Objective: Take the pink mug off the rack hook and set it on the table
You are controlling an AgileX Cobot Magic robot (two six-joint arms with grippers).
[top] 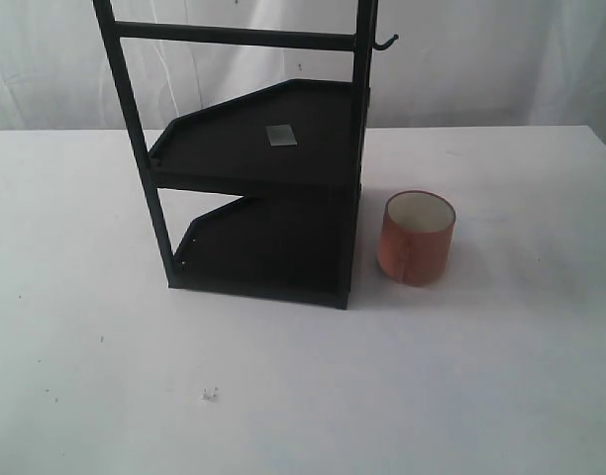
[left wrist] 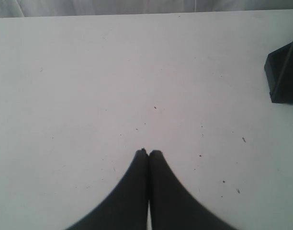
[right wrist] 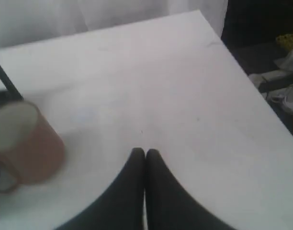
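Contact between the two tips of the left gripper [left wrist: 148, 152] is complete: it is clenched on nothing, poised over a bare stretch of the table [left wrist: 89, 72], with only a corner of the rack [left wrist: 285, 76] caught at the edge of its wrist view. Neither arm is seen in the exterior view.

Further right, the rack [top: 360, 148] stands upright, with a small grey patch [top: 280, 136] lying on its upper shelf [top: 184, 158]. The rack hook [top: 385, 42] projects from the top of the right post and carries nothing.

Just beside that post, apart from it and resting on the table, the pink mug [top: 417, 242] is set upright with its cream mouth upward. No tilt can be made out, and its base appears to sit flat. In the right wrist view the pink mug [right wrist: 34, 148] is blurred, and what seems to be its handle is turned toward the camera side.

The right gripper [right wrist: 145, 152] is likewise clenched and empty, well clear of the mug.

By this evidence the task is judged essentially done — the mug is off the hook and placed. What the closing step calls for is restraint. Both arms should be kept away from the mug and the post. Any further retreat should be made upward and outward rather than across the mug. The mug should be left alone, since a nudge toward the rack could tip it or knock it against the post.
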